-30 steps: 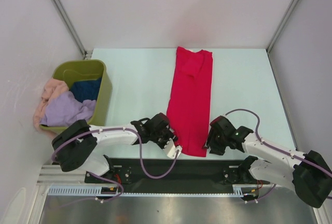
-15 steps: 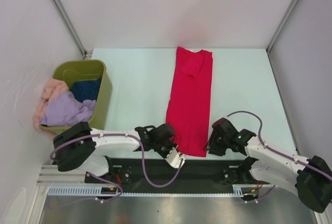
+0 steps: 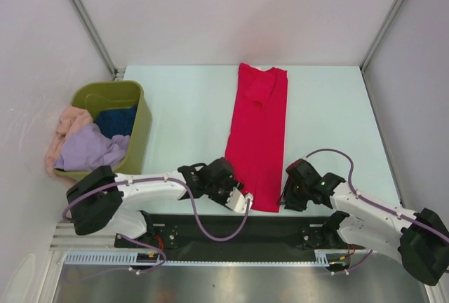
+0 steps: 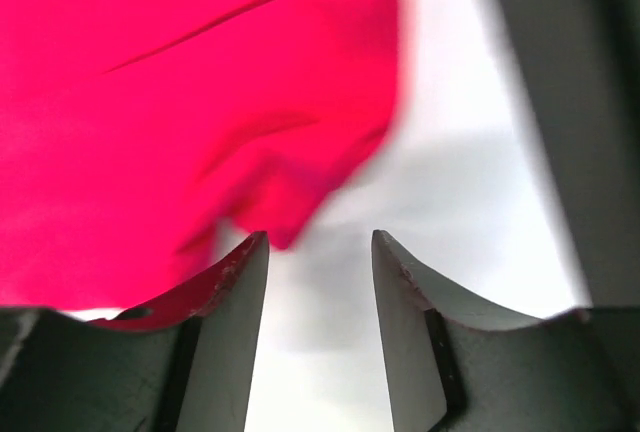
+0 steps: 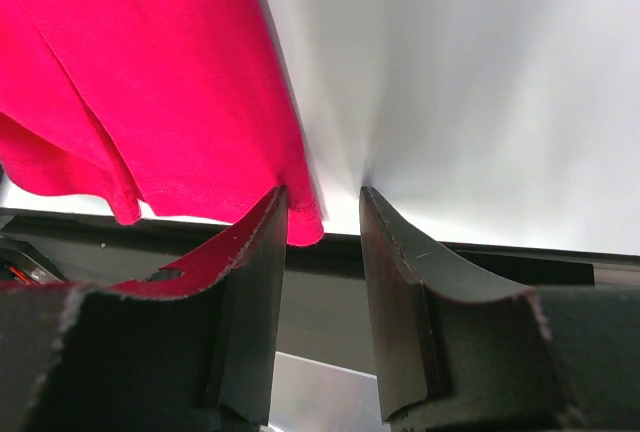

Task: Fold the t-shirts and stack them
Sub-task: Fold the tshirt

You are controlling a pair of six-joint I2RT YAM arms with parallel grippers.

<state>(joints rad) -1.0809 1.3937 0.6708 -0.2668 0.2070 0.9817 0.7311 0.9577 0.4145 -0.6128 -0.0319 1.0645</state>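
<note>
The red t-shirt (image 3: 258, 135) lies folded into a long narrow strip down the middle of the table, neck end at the far side. My left gripper (image 3: 246, 201) is open at the shirt's near left corner. In the left wrist view (image 4: 320, 244) the red cloth (image 4: 180, 102) lies just beyond the jaws, and its corner is near the left fingertip (image 4: 250, 257). My right gripper (image 3: 283, 202) is open at the near right corner. In the right wrist view (image 5: 322, 200) the hem corner (image 5: 306, 228) sits in the gap against the left finger. Lavender (image 3: 91, 150), peach-pink (image 3: 66, 124) and dark blue (image 3: 116, 120) shirts are bunched in the tub.
The olive-green plastic tub (image 3: 142, 117) stands at the table's left edge, with cloth spilling over its left side. A black rail (image 3: 266, 224) runs along the near table edge right under both grippers. White walls enclose the table on three sides.
My left gripper has moved only slightly at the shirt's near left corner. My right gripper has shifted slightly toward the near edge. The shirt has not moved.
</note>
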